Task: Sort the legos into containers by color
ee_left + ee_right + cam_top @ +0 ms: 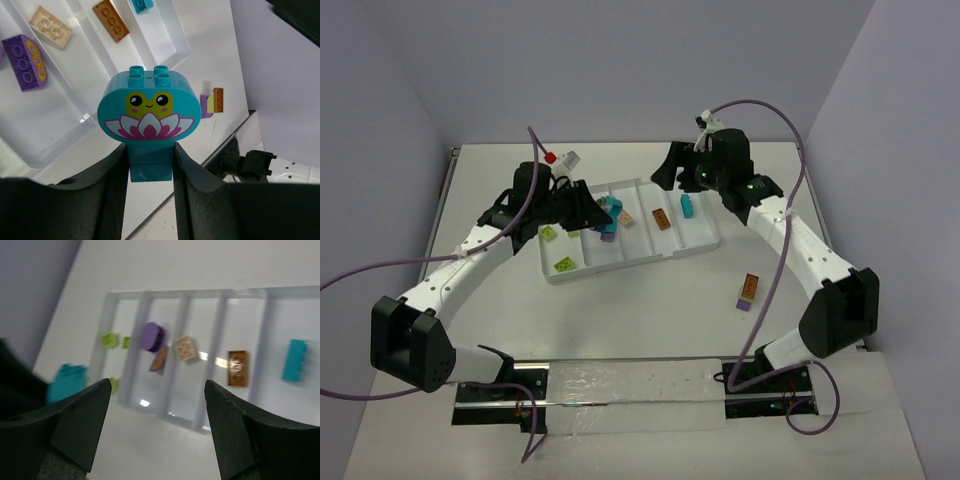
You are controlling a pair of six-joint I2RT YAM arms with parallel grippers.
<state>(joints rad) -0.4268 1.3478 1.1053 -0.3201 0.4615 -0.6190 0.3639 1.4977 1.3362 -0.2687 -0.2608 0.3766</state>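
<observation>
The fingers (pixel 107 200) hold the base of the lotus lego (pixel 147 107); another teal lego (pixel 142 5) is cropped at top.

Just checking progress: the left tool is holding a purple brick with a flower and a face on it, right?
Not purple. The left tool is holding a teal brick with a flower and a face on it. The left wrist view shows it clearly.

Left arm (pixel 470 250) extended, jaws clamped; right arm (pixel 800 245) extended, jaws spread wide.
</observation>
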